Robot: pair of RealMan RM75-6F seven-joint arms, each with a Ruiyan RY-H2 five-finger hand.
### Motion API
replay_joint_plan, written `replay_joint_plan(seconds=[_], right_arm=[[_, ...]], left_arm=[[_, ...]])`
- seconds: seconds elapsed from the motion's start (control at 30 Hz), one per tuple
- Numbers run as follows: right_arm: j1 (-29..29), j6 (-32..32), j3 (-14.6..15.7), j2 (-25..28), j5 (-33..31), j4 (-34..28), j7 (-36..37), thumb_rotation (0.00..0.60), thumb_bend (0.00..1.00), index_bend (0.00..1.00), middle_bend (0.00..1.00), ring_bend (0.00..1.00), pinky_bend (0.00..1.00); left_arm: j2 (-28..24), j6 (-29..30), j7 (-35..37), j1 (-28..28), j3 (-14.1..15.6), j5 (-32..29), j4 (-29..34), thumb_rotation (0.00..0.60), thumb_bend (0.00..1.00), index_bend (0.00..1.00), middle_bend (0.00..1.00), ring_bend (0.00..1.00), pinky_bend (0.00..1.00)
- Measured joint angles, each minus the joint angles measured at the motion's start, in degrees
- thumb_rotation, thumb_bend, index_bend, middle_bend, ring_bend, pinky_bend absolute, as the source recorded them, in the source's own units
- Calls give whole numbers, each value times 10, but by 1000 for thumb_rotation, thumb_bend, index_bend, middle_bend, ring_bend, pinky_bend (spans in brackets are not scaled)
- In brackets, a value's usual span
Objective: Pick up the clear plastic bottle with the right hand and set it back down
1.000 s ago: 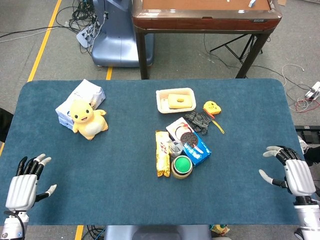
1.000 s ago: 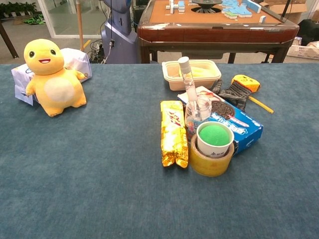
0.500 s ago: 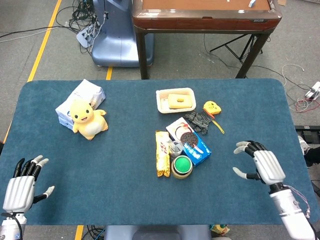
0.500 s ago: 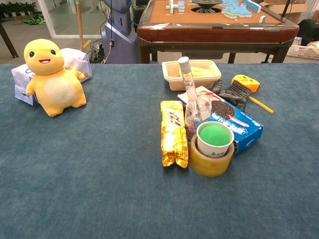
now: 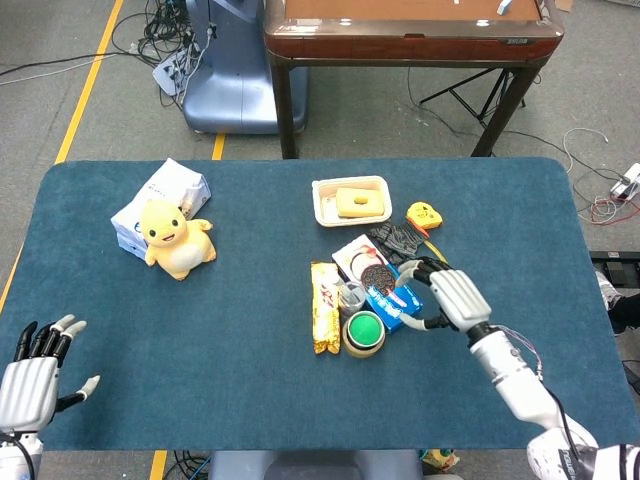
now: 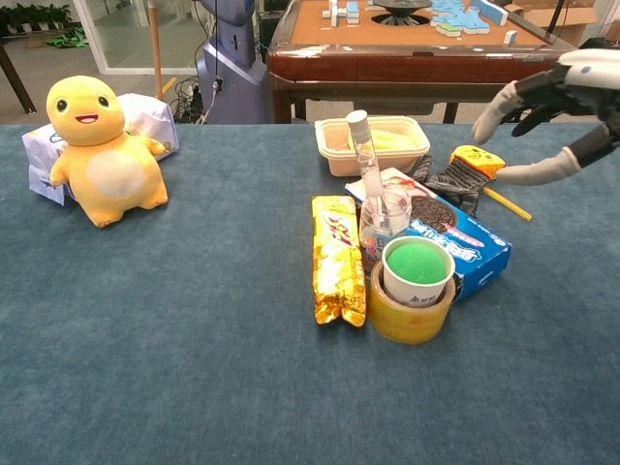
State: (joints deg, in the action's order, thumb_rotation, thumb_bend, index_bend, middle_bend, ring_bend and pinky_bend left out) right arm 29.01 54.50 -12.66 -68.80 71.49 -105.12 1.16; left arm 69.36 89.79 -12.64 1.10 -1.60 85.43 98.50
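Fingers (image 6: 487,118) of right hand (image 5: 447,296) spread, nothing held, bottle (image 6: 376,197) mid-frame beside it, left hand (image 5: 32,368) splayed lower left.

Clear plastic bottle (image 6: 373,194) stands mid-table, a gold foil snack packet (image 6: 337,257) just left of it. Just near of it, a green-topped cup (image 6: 418,269) sits inside a tape roll (image 6: 407,315). The blue cookie box (image 6: 455,242) lies right, with the robot's right hand (image 5: 440,295) above it. Far left, a yellow plush toy (image 6: 102,150) sits before a white tissue pack (image 6: 145,114).

A yellow plush toy (image 6: 100,151) leans against a white packet (image 6: 143,118), far left of a blue biscuit box (image 6: 463,247).
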Motion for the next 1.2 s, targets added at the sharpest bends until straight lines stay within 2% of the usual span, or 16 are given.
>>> replay_joint_plan(seconds=[0.5, 0.77, 1.2], right_arm=[[93, -61, -24, -104, -89, 89, -22, 600, 355, 398, 263, 157, 180], [124, -79, -27, -135, -119, 119, -31, 600, 355, 427, 263, 157, 179], [144, -88, -20, -153, -134, 141, -31, 600, 387, 455, 263, 157, 180]], left_arm=[[-2, 2, -3, -3, 0, 3, 3, 600, 201, 194, 122, 119, 0], [-3, 3, -4, -4, -1, 2, 4, 600, 201, 194, 122, 119, 0], [-3, 2, -6, -4, -4, -1, 3, 600, 201, 194, 122, 119, 0]])
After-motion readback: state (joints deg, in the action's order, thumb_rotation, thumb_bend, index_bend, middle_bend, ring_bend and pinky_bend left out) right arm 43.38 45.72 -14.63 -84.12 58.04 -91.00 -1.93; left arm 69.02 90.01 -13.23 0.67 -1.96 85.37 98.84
